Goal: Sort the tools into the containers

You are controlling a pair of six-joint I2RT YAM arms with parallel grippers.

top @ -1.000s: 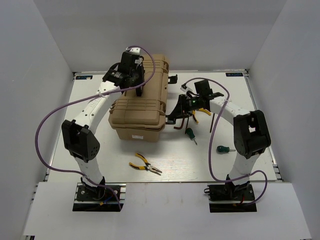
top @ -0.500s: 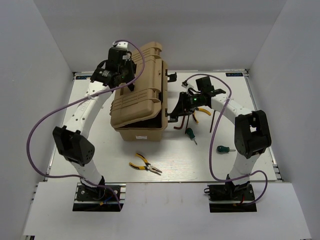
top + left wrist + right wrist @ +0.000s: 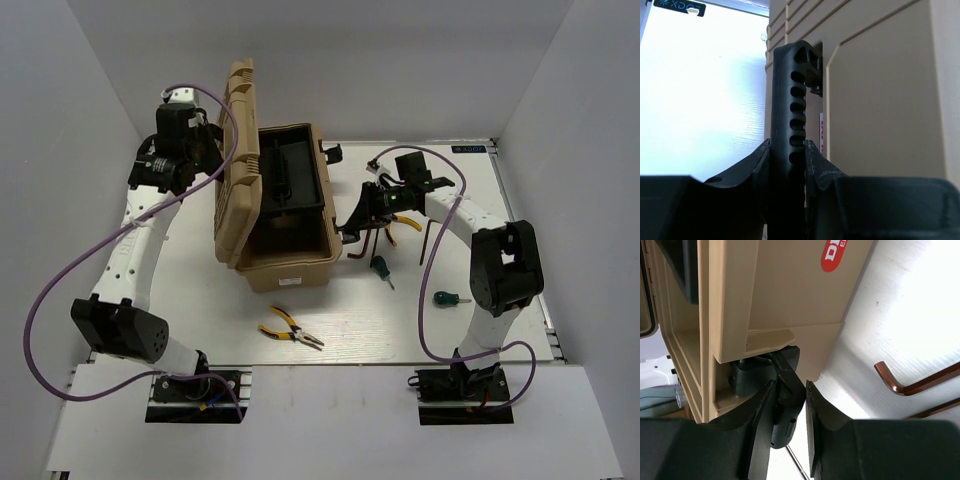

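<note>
The tan toolbox [image 3: 290, 262] stands open, its lid [image 3: 236, 160] upright on the left. My left gripper [image 3: 210, 150] is shut on the lid's black handle [image 3: 790, 100]. My right gripper [image 3: 351, 234] is shut on a black latch [image 3: 788, 371] on the box's right side. Yellow-handled pliers [image 3: 290, 328] lie in front of the box. A second pair of pliers [image 3: 400, 226] is partly under my right arm. A green screwdriver [image 3: 381, 268] and a stubby one [image 3: 449, 298] lie to the right. Two thin hex keys [image 3: 425, 243] [image 3: 912, 384] lie near my right gripper.
A black inner tray [image 3: 292, 178] sits in the back of the open box. White walls enclose the table on three sides. Purple cables loop off both arms.
My left gripper has swung the lid from closed to fully upright, moving left and back with the handle. My right gripper has stayed on the latch.
</note>
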